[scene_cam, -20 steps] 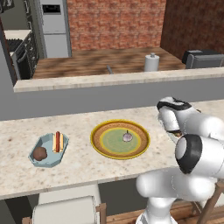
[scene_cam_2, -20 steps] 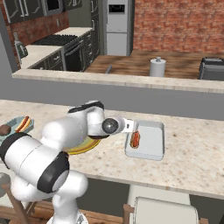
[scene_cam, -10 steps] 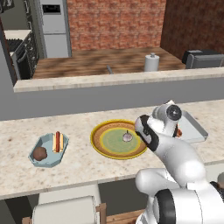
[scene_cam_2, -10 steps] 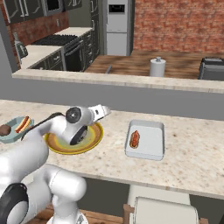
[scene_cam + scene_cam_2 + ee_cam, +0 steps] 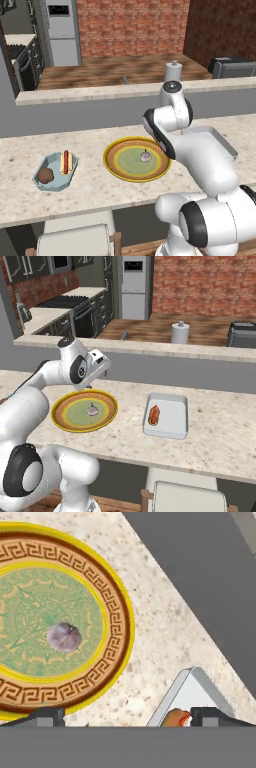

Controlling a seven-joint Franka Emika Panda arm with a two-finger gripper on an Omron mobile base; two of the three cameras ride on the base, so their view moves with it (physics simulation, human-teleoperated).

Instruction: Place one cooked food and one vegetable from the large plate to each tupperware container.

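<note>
My left base view sat behind the arm, looking forward and down across the desk (image 5: pixel 90 187) toward the brick wall (image 5: pixel 132 27). My right base view faced the same way from the other side. Both shared the large plate (image 5: pixel 112 162) and the rectangular container (image 5: pixel 175 426). My hand view looked steeply down from closer in, catching that plate's rim and a corner of that container.

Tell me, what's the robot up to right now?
Claw open, empty, above counter between plate and grey tray. Bulb alone on plate; one hot dog in grey tray. Blue tray full. Nothing blocking.
</note>
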